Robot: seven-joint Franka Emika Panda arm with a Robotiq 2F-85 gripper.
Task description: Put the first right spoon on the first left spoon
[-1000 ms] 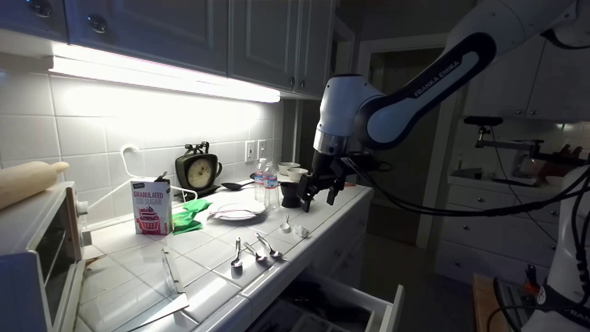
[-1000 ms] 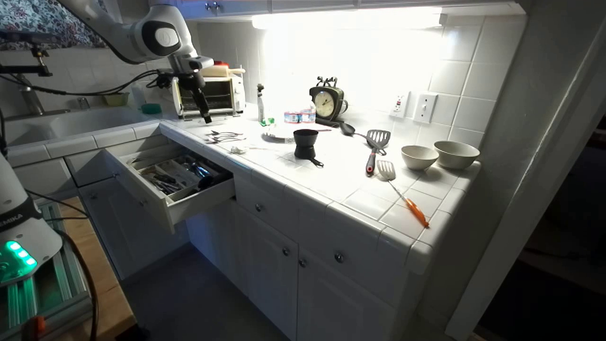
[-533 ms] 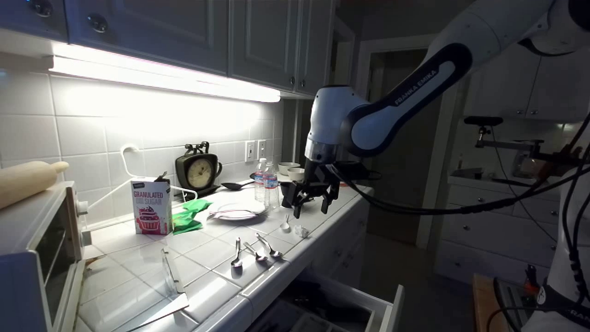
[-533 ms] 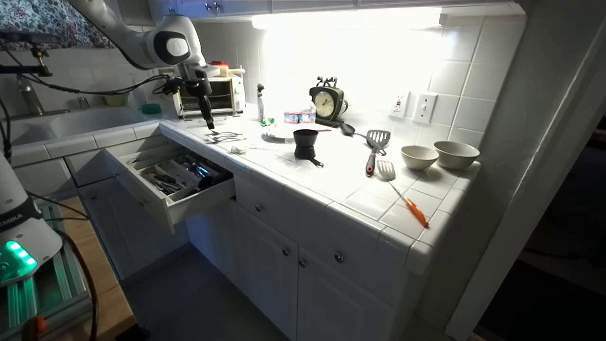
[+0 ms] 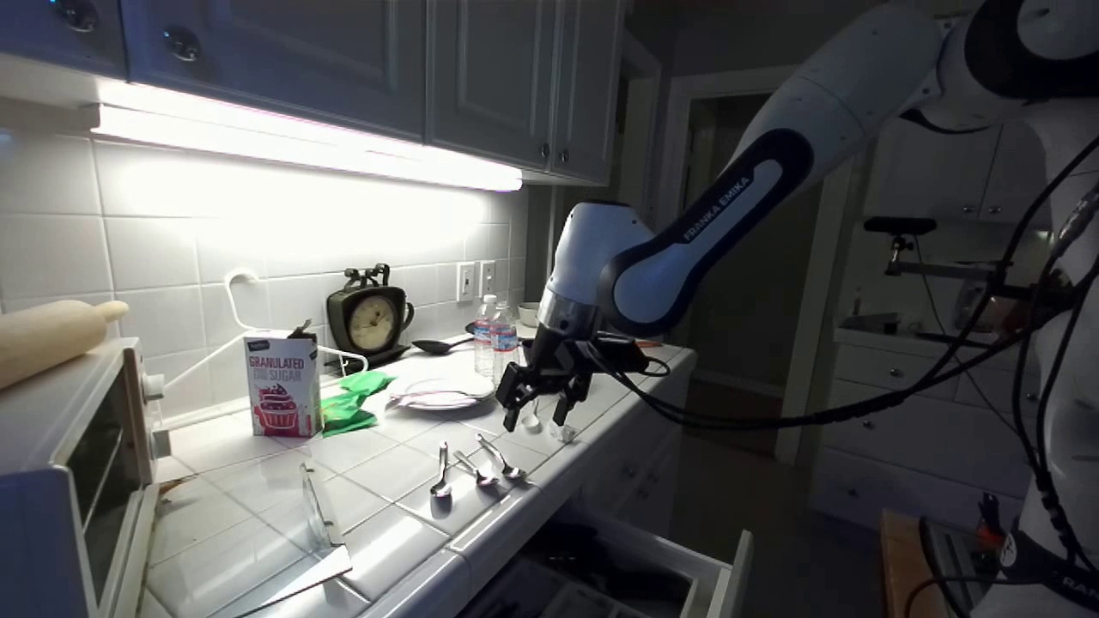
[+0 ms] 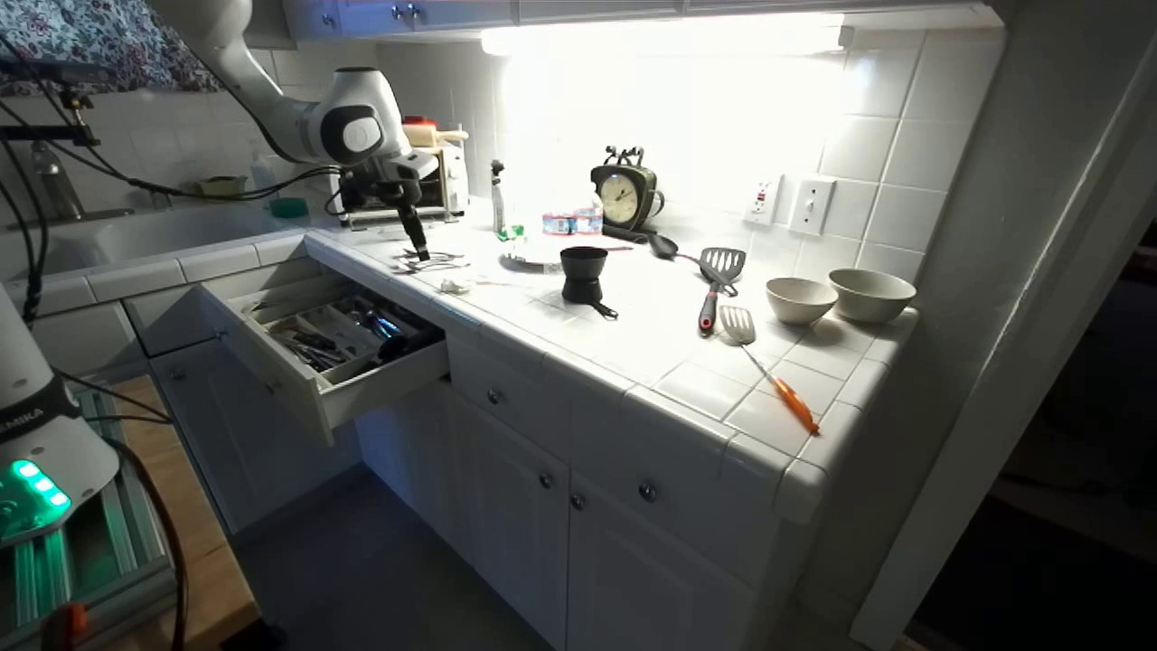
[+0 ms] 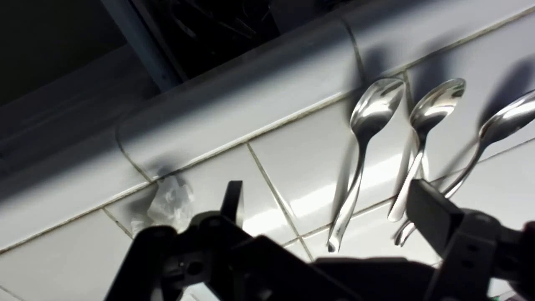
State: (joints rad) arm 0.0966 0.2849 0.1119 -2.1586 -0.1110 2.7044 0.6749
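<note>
Three metal spoons lie side by side on the white tiled counter. In an exterior view, the right spoon (image 5: 513,472), the middle spoon (image 5: 483,480) and the left spoon (image 5: 441,489) show with bowls toward the counter's front edge. In the wrist view the order runs reversed: the right spoon (image 7: 362,154) lies between the finger lines, the middle spoon (image 7: 434,104) beside it, the left spoon (image 7: 508,119) farthest right. My gripper (image 5: 535,421) is open and empty, above the counter just behind the right spoon. It also shows in the wrist view (image 7: 332,205) and in an exterior view (image 6: 421,256).
Crumpled clear plastic (image 7: 170,204) and a small white spoon (image 5: 531,422) lie near the gripper. Plates (image 5: 442,396), water bottles (image 5: 506,352) and a black cup (image 6: 583,276) stand behind. An open drawer (image 6: 389,393) juts out below the counter edge.
My gripper has come down and moved toward the spoons, staying open. The spoons and other objects have not moved.
</note>
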